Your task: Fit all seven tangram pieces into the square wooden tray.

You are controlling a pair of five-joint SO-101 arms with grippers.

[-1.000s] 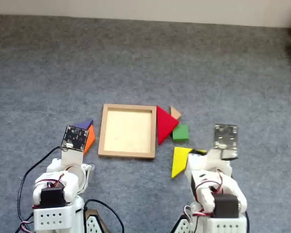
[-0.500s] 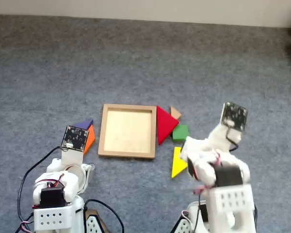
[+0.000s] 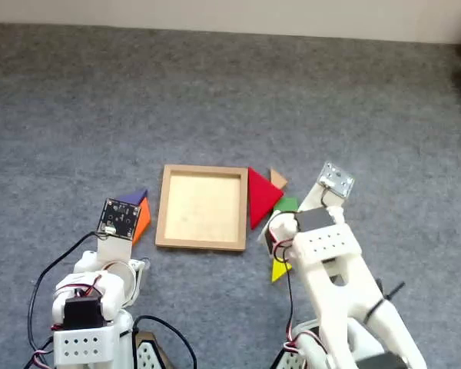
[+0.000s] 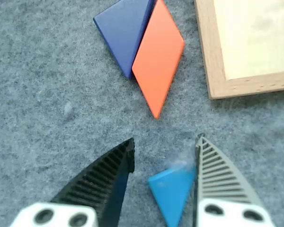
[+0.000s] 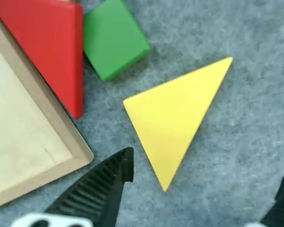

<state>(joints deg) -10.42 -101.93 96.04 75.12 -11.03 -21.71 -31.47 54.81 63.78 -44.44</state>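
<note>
The left pincer [image 4: 165, 142] stands apart astride a light blue triangle [image 4: 173, 189], the right pincer [image 5: 206, 165] gapes wide beside the yellow triangle [image 5: 175, 118], and farther off the wooden tray [image 3: 202, 244] lies between the orange parallelogram [image 4: 158, 61] and the red triangle [image 3: 260, 196].

A robotics lab or test bench is suggested; the exact kind of room cannot be told. The work surface is covered with grey short-pile carpet [image 3: 215, 100], and a pale strip [image 3: 215, 15] is seen along its far edge. A left arm [image 3: 84, 307] and a right arm [image 3: 334, 261], white-bodied, with a bare circuit board [image 3: 121, 217] and loose black cables [image 3: 175, 334], are mounted side by side. A wooden tray [image 3: 202, 244] is laid out before them.
</note>
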